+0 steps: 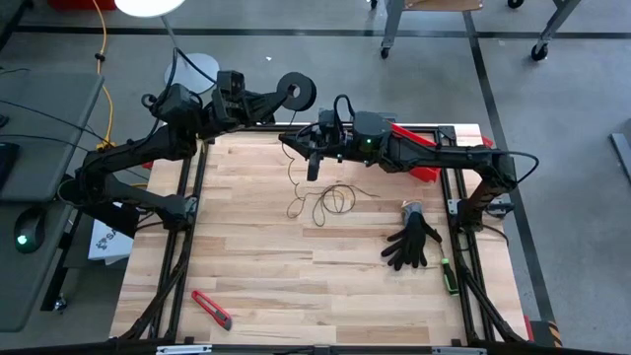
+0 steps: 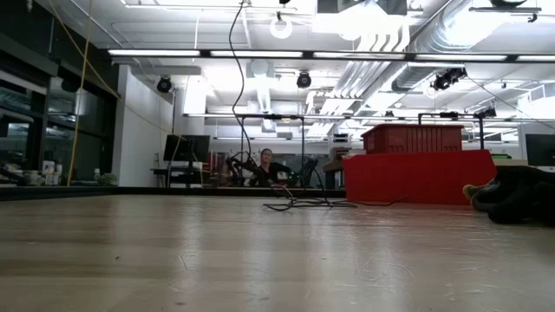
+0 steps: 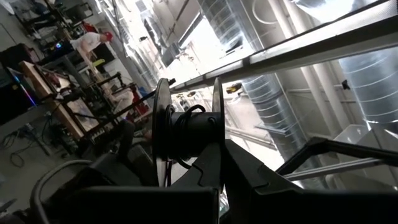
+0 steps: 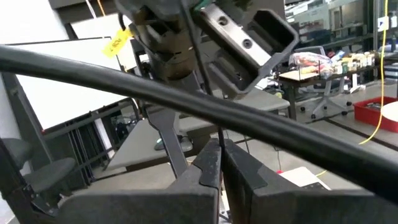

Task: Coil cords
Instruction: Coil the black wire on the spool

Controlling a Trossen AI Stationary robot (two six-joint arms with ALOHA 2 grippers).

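My left gripper (image 1: 284, 96) is shut on the small round black spool (image 1: 297, 92), held up beyond the table's far edge; the spool's two flanges show in the left wrist view (image 3: 186, 127). The thin dark cord (image 1: 292, 168) runs from the spool's side down to loose loops (image 1: 331, 200) lying on the wooden table; these loops also show in the low view (image 2: 299, 204). My right gripper (image 1: 314, 166) is shut on the cord above the table's far middle, between the spool and the loops. My left gripper holds the spool by one flange (image 3: 212, 146), the fingers coming from the table's left. The gripper's own body hides the exact place of contact. The spool is lifted clear, its axis roughly upright. My right gripper pinches the thin cord (image 4: 219, 138) between its two fingertips, a single strand. The cord rises from the fingertips toward the left arm. Below the gripper it hangs slack down to the loops on the table.
A black glove (image 1: 412, 243) lies at the table's right, with a green tool (image 1: 447, 274) beside it. A red bin (image 1: 419, 158) stands under the right arm. A red utility knife (image 1: 212, 309) lies near the front left. A person (image 2: 264, 166) sits far behind.
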